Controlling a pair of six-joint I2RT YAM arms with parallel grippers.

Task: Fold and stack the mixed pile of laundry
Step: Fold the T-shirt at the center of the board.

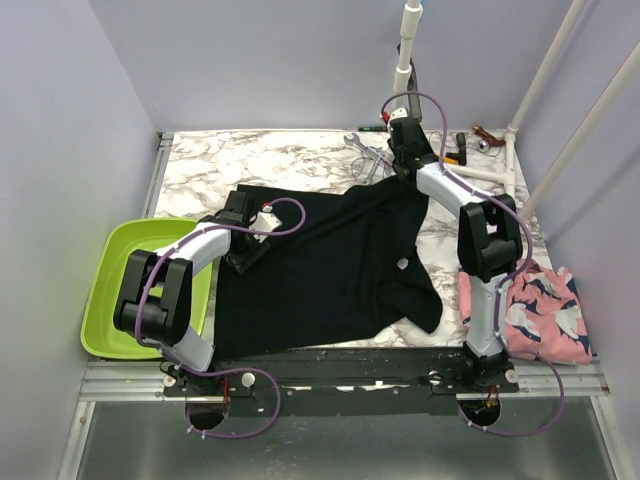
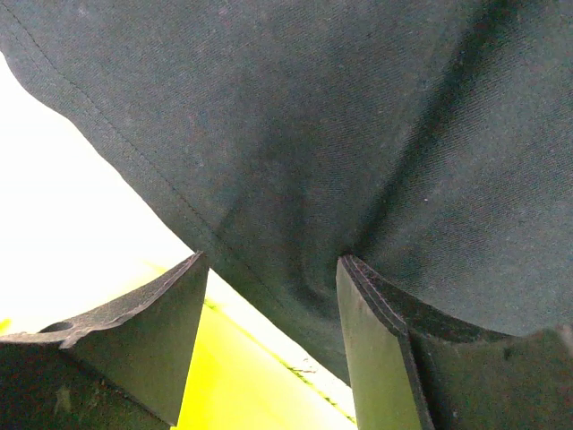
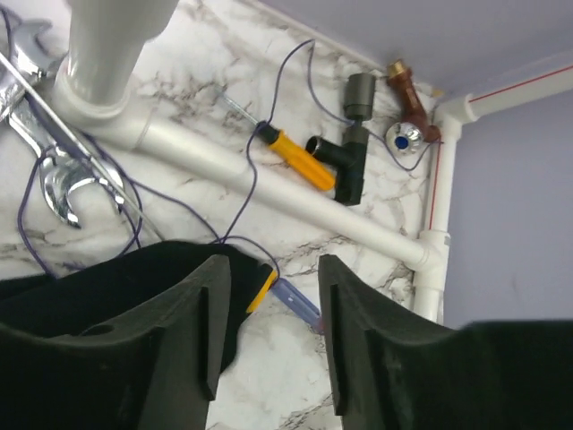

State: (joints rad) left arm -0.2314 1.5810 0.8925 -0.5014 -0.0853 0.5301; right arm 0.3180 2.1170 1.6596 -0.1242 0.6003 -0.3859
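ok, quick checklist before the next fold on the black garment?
1. Left hand open: ok, jaws apart at the black garment's left edge.
2. Right hand empty: ok, nothing between its jaws.
3. Black garment folded: not ok, it lies spread open.
4. Pink garment out of the way: ok, apart at the right.
5. Striped garment located: cannot tell, not in view.
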